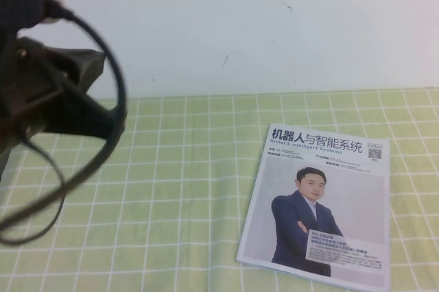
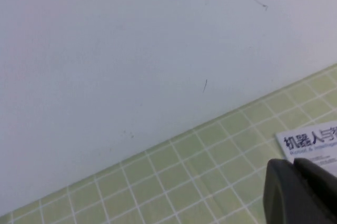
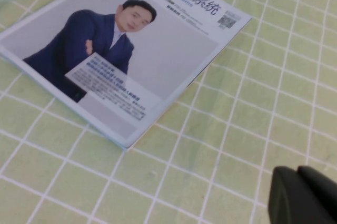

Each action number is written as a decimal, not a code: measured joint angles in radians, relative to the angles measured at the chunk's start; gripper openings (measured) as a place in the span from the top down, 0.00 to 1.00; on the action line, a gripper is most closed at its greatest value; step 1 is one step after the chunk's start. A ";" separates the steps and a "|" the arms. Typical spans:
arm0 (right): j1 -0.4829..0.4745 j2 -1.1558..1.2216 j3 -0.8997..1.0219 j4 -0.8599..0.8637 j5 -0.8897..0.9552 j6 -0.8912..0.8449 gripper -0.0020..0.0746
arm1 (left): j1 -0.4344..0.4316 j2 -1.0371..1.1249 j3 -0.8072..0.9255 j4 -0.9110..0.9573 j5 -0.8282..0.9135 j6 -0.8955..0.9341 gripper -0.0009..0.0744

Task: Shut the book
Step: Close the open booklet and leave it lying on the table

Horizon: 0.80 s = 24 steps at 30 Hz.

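Book (image 1: 319,210): recorded shut, cover uppermost, laid flat on the checked cloth of the counter (image 1: 171,189); closing is judged done; left gripper (image 2: 296,169) is held well apart from book, right gripper (image 3: 298,174) near book, not touching; neither gripper's state can be told.

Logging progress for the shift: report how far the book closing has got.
Done: the book lies shut, cover up, flat on the checked cloth. In hand: nothing. The left gripper is up off the cloth to the book's left, and the right gripper hovers over bare cloth beside the book. Neither touches it. Left: apparently nothing.
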 joint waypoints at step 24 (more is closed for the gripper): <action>0.000 -0.022 0.101 0.139 -0.078 -0.028 0.98 | 0.000 -0.094 0.076 0.139 -0.341 -0.016 0.99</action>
